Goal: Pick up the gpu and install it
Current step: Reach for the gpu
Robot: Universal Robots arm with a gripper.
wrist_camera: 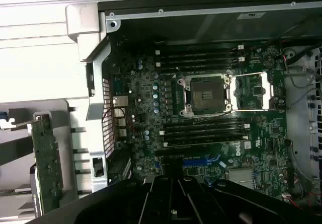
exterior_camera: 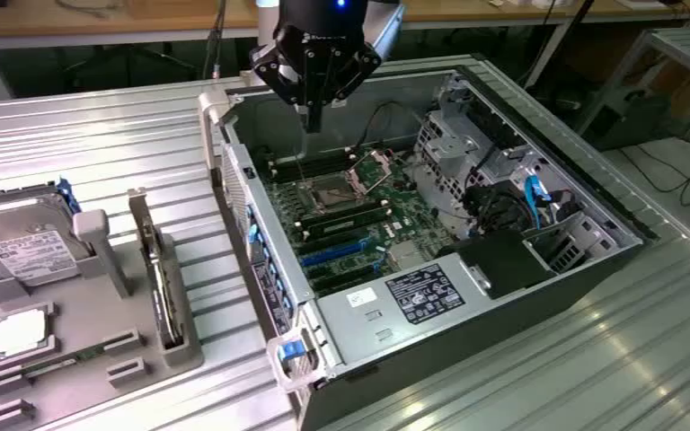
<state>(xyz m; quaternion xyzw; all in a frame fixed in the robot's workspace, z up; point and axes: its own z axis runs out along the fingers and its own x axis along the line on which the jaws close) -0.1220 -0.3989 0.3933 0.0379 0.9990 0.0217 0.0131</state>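
Observation:
The gpu point(exterior_camera: 161, 274) is a thin dark card standing on edge in a slot of the grey holder point(exterior_camera: 105, 346) on the table, at the exterior view's left. Its greenish board face point(wrist_camera: 46, 166) appears in the wrist view beside the case wall. My gripper point(exterior_camera: 312, 124) hangs above the far end of the open computer case point(exterior_camera: 240, 224), well away from the card. Its fingers point(wrist_camera: 172, 186) are shut with nothing between them. Below them lies the motherboard point(wrist_camera: 201, 133) with blue expansion slots point(exterior_camera: 335, 257) and an open processor socket point(wrist_camera: 204, 95).
A silver hard drive point(exterior_camera: 28, 251) with a white label and a square chip point(exterior_camera: 19, 334) rest in the same holder. Inside the case sit a labelled power supply point(exterior_camera: 423, 294), a drive cage point(exterior_camera: 471, 148) and blue cables point(exterior_camera: 535, 199). Ribbed metal tabletop point(exterior_camera: 105, 144) surrounds the case.

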